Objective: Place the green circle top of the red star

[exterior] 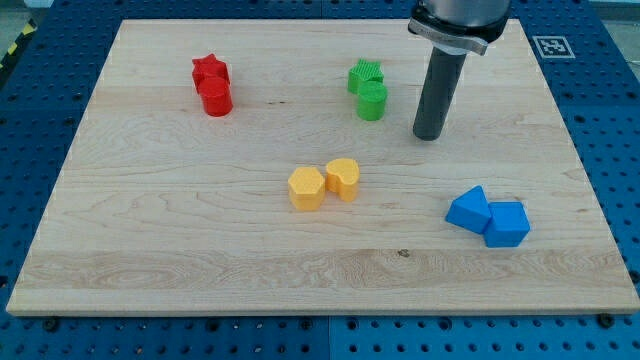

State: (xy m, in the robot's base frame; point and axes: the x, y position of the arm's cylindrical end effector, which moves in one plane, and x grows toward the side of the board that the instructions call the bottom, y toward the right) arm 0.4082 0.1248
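While the green circle [372, 101], a smooth plastic cylinder, touches the ribbed green star [365, 76] just above it, we hold our rod upright, my tip [430, 136] just to its right. We have no jaws. Well to its left, the red star [208, 71] touches a red cylinder [217, 99] on the wooden board [180, 230].

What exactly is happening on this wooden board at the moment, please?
My tip rests on the board just to the view's right of the green circle, not touching it. That circle sits against a green star. The red star waits far toward the view's left, with a red circle beside it.
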